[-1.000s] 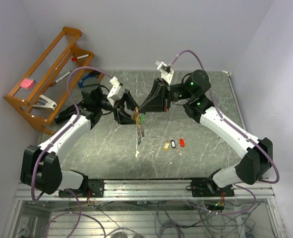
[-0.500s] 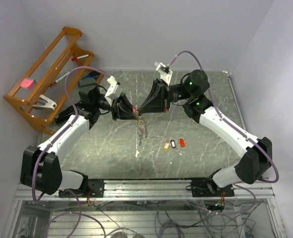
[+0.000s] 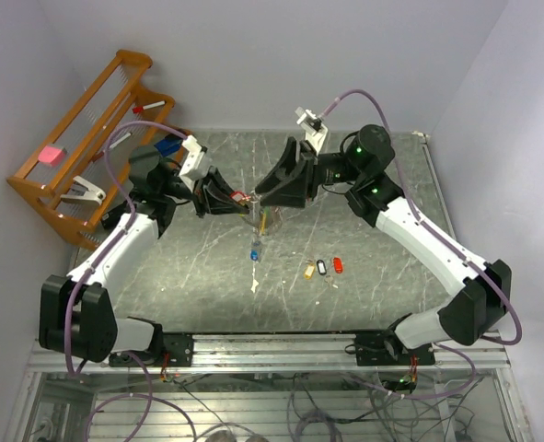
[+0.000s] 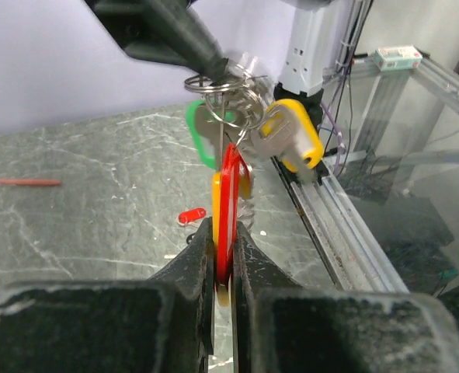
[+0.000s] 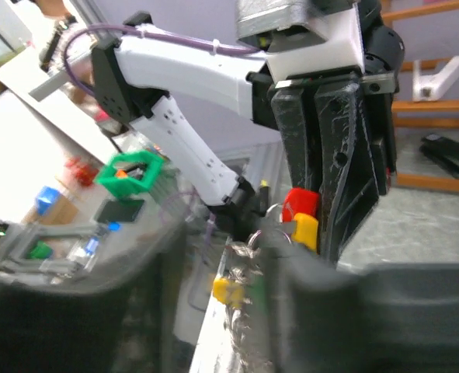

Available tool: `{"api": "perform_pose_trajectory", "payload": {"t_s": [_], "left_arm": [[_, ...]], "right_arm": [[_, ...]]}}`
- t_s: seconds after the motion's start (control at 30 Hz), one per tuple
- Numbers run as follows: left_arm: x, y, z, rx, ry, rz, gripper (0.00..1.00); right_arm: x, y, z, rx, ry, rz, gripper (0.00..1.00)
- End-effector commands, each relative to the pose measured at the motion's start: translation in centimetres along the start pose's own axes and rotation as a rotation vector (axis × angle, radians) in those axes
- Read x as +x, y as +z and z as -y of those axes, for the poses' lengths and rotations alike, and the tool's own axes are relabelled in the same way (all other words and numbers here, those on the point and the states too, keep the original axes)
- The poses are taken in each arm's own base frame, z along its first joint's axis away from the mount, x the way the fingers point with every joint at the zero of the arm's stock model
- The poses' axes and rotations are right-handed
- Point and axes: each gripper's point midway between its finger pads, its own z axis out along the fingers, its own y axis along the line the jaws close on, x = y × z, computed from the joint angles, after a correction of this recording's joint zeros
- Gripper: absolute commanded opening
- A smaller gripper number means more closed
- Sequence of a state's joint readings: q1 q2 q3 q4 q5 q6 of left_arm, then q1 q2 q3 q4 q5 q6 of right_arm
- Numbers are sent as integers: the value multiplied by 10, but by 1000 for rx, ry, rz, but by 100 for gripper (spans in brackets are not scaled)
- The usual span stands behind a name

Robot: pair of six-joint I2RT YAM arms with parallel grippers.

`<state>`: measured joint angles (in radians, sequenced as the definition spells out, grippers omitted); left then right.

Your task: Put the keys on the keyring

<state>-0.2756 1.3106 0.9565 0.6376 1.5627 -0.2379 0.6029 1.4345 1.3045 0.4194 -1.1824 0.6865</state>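
Red and yellow tags of the held keys clamped edge-on between the closed fingers of the left gripper, low centre of the left wrist view. Gripped flat that way, most likely, to stop the bunch swinging and to keep it steady under the loop. Just above, at upper centre, the silvery keyring, being let go by the dark tip of the right gripper reaching in from the upper left. Judged opening off the loop, since the left gripper now holds the bunch aloft, though too blurred in its own wrist view to confirm. Hanging off the same loop, a green tag and a yellow-headed key.

From above, both arms bowed inward from the bottom corners. Wrists raised and turned toward each other, tips almost meeting at mid-frame, well clear of the table. Right of centre and lower, on the marble, three loose keys in a short row, yellow, black-and-white and red, not yet on the loop.
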Motion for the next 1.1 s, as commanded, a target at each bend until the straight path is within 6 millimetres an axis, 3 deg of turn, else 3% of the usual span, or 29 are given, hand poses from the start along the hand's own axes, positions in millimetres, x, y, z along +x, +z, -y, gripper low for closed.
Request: {"api": "perform_pose_trajectory", "payload": {"t_s": [0.0,0.07,0.13,0.33,0.5,0.63,0.77,0.87,1.07], "left_arm": [[-14,-17,-12,-49,49,-8,7],[-11,-26,-17,-69,25,-15,7],[-9,-34,-23,-95,1,-17,7],[1,-46,-28,-133,-40,-16,7],[24,-46,-23,-154,-159,0,7],[43,-46,-30,-223,-297,39,7],[70,-54,-56,-443,-475,73,7],[111,-78,-85,-774,-514,-173,7],[105,-98,-111,-1016,-517,-244,7]], "right_arm": [[-2,-9,3,78,-22,-27,72],[-6,-18,12,149,-44,-25,92],[-8,-28,23,220,-45,-30,99],[-12,-58,53,418,-49,-15,100],[4,-74,81,557,-18,-27,100],[15,-89,101,681,-6,-44,100],[25,-114,124,874,16,-46,100],[33,-140,140,1051,36,-22,100],[58,-159,161,1170,103,-80,100]]}}
